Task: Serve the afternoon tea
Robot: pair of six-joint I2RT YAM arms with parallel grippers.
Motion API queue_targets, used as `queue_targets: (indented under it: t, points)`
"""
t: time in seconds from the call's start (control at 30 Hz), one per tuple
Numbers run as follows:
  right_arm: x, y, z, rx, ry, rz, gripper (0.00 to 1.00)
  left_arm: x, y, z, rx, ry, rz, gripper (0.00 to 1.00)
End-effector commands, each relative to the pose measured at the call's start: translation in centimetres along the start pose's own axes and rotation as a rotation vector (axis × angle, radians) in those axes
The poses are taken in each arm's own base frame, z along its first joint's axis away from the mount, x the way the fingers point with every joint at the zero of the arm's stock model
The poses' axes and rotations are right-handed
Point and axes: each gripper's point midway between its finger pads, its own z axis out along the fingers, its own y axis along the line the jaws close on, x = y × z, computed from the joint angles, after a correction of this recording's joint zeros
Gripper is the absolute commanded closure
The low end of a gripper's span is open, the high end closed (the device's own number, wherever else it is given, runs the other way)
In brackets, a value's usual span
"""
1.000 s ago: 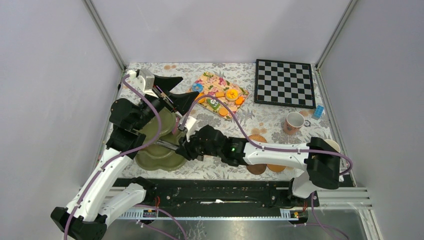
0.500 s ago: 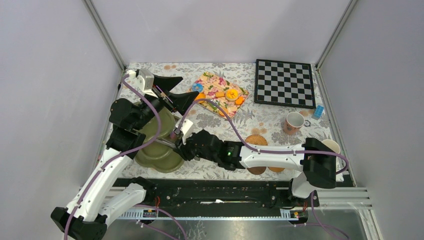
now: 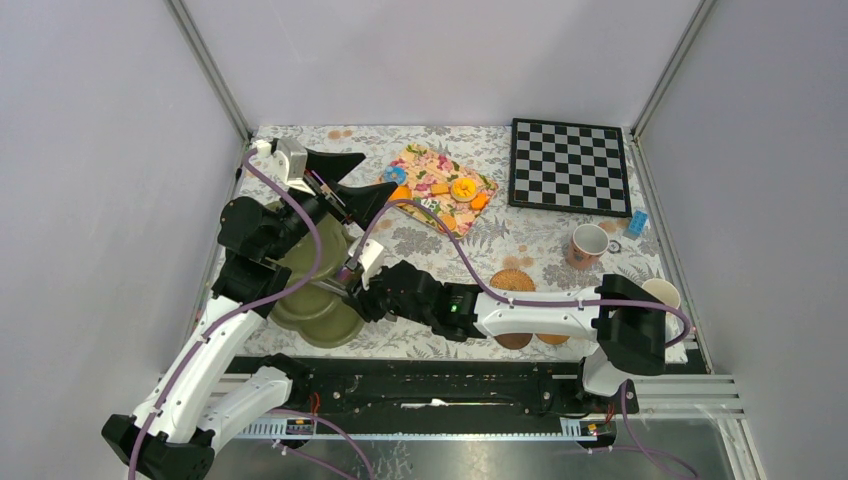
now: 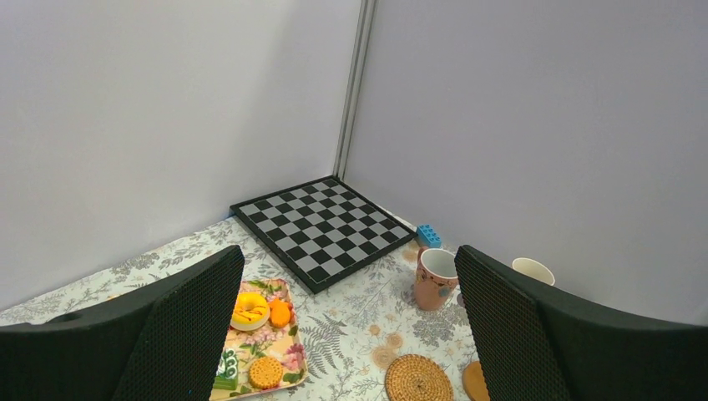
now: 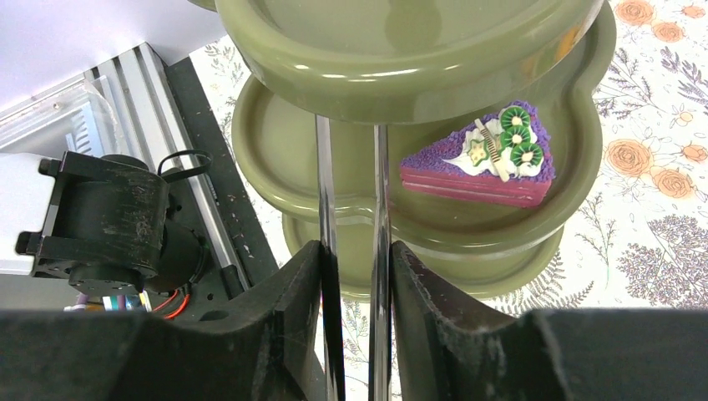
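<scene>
Inspecting the right wrist view: the right gripper (image 5: 355, 271) is clenched on the metal tongs (image 5: 380, 192), whose two blades run up between its fingers and pass out of sight under the rim of the tier above. The blades stand apart with nothing between them. A purple cake slice (image 5: 476, 163) topped with kiwi lies flat on the olive-green stand (image 5: 576, 196), on the tier that has one level above and one below – beside the tongs, not touching them.

The left gripper (image 4: 351, 334) is released, its fingers spread wide and empty, raised near the floral tray (image 3: 425, 165). On that tray remain a yellow doughnut (image 4: 250, 309), a round biscuit (image 4: 265, 372) and other pastries. The pink mug (image 3: 588, 245) stands well apart to the right, near a woven coaster (image 3: 515, 280).

Judgement: one pastry is served; most of the tea is not yet laid out.

Hazards noted:
- The blade tips are hidden beneath the upper tier. A careless lift on withdrawal could catch that rim and rock or tip the stand.
- A sideways sweep of the blades toward the slice could push it to the scalloped edge and off.
- The right arm reaches across in front of the left arm – a collision is possible if both move at once.
- The tongs are slim, smooth metal and may twist in the grip.
</scene>
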Motion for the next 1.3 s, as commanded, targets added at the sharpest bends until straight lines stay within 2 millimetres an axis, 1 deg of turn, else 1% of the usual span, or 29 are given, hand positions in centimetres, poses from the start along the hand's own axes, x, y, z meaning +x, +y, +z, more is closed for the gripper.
queue_targets:
  t: [0.0,0.33,0.57,0.73,0.9,1.1,1.2,1.27]
  points:
    - [-3.1,0.8,0.0,-0.014,-0.103,0.015,0.58,-1.3,-0.9,0.1,0.042,-0.043,0.017,0.01]
    - [-3.4,0.9,-0.3,-0.02,-0.115,0.029,0.5,-1.3,-0.9,0.1,0.043,-0.042,0.015,0.01]
    - [-3.5,1.0,-1.0,-0.03,-0.119,0.042,0.51,-1.3,-1.0,0.1,0.045,-0.044,0.017,0.01]
    - [-3.7,1.2,-2.3,-0.049,-0.122,0.054,0.53,-1.3,-1.0,0.1,0.046,-0.044,0.017,0.01]
    - [-3.4,1.3,-3.6,-0.069,-0.117,0.068,0.53,-1.2,-0.9,0.2,0.047,-0.04,0.014,0.01]
    - [-2.3,1.2,-5.1,-0.083,-0.081,0.076,0.52,-1.2,-1.0,0.2,0.049,-0.038,0.01,0.01]
    - [-1.5,1.2,-6.3,-0.098,-0.061,0.077,0.52,-1.1,-0.9,0.2,0.048,-0.038,0.01,0.01]
    - [-1.2,1.1,-7.6,-0.103,-0.053,0.074,0.53,-1.1,-0.9,0.2,0.048,-0.037,0.01,0.01]
